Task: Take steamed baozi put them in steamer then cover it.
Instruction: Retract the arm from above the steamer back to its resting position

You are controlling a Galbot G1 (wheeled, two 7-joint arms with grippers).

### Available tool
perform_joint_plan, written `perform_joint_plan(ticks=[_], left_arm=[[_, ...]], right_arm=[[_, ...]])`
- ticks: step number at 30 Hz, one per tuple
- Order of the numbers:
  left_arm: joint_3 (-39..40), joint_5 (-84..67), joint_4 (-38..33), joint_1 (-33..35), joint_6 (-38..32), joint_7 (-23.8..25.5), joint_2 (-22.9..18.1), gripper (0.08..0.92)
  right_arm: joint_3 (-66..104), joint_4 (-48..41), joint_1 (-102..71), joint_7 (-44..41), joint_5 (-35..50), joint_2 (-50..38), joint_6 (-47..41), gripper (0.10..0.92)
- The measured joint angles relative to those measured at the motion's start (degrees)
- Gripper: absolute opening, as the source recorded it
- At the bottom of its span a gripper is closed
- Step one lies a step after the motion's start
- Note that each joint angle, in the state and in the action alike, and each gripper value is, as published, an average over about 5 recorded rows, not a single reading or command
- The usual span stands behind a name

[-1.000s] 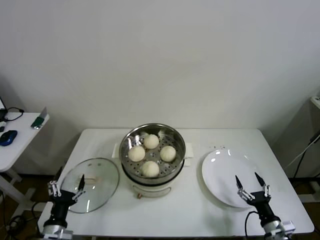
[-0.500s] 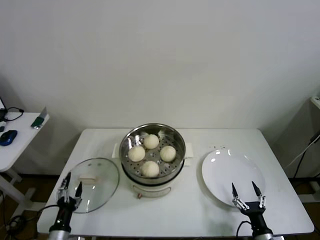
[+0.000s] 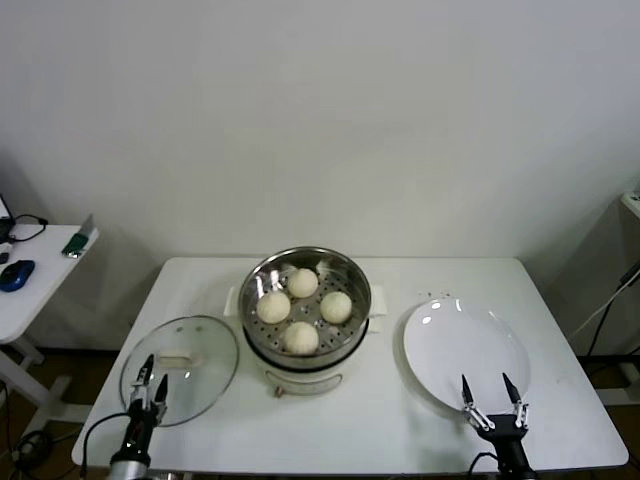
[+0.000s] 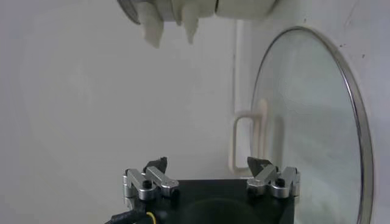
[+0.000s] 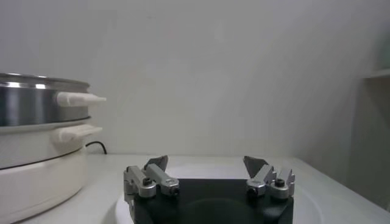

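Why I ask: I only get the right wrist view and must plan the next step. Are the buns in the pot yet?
Observer: Yes, four buns sit inside the open pot.
Operator: Is the lid on?
Observer: No, the glass lid lies flat on the table, to the pot's left.
Operator: Which hand is nearer it?
Observer: The left hand, open, is at the lid's near edge. The right hand, open, is at the near edge of the plate.
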Motion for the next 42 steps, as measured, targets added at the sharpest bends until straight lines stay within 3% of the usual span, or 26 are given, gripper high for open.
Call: perform_joint_plan(ticks=[23,42], left_arm=[[1.87,1.80,7.10,-9.14,1.42,0.92,0.47,0.811],[2.07,2.11,12.23,-11.03,1.15,-0.24,0.19,0.281]], right_arm=[[0.89,-1.05,-1.12,0.61,-1.26,1.99,1.15,0.823],[0.50,-1.02,-1.19,0.77,-2.61,3.00,1.26,0.823]])
